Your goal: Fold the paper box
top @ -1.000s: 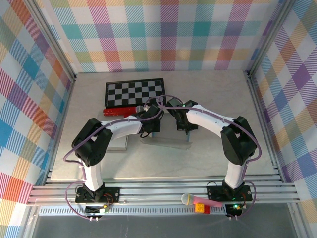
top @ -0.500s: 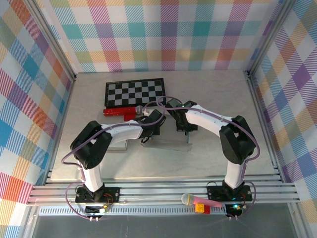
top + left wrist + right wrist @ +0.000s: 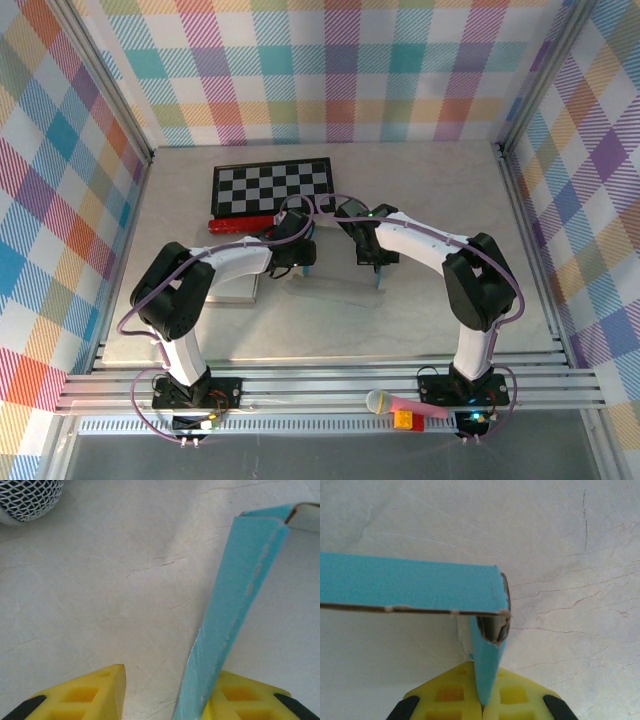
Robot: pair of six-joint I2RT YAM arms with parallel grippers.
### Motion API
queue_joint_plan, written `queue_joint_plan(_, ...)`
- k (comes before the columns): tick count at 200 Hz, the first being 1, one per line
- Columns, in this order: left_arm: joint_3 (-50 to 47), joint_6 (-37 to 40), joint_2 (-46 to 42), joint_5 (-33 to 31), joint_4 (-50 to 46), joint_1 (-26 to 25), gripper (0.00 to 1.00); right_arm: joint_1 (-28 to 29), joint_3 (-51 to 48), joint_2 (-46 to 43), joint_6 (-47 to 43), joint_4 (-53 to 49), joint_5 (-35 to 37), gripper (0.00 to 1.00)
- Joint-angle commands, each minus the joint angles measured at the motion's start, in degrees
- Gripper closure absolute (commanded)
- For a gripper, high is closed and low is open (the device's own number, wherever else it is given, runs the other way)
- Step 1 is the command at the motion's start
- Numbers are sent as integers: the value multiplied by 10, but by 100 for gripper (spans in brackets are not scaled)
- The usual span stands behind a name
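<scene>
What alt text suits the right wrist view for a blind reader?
The yellow-fingered right gripper pinches an upright flap of the blue paper box, whose longer wall runs off to the left. A pale tabletop lies beneath.

On the table (image 3: 430, 320), the chessboard (image 3: 272, 187) lies toward the far edge, a red microphone (image 3: 240, 225) just before it, the paper box (image 3: 335, 290) mid-table.

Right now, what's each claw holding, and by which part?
Right claw: shut on the box, gripping a blue flap by its corner. Left claw: open, holding nothing.
</scene>
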Motion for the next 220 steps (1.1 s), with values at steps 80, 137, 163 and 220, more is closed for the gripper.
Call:
queue_joint_plan(80,52,43,19,-61,-60,-5,100,0,-3,-10,-6,-33,2,100)
queue_joint_plan(137,38,-40,31,-189,-95,-61,100,0,6,3,8,-37,-11,100)
queue_joint_plan(163,45,-37,39,-182,-86,-64,99,0,6,5,7,-38,-13,100)
queue_joint_plan(220,38,2,-19,-99,-45,-61,47,-1,4,5,1,-35,-11,100)
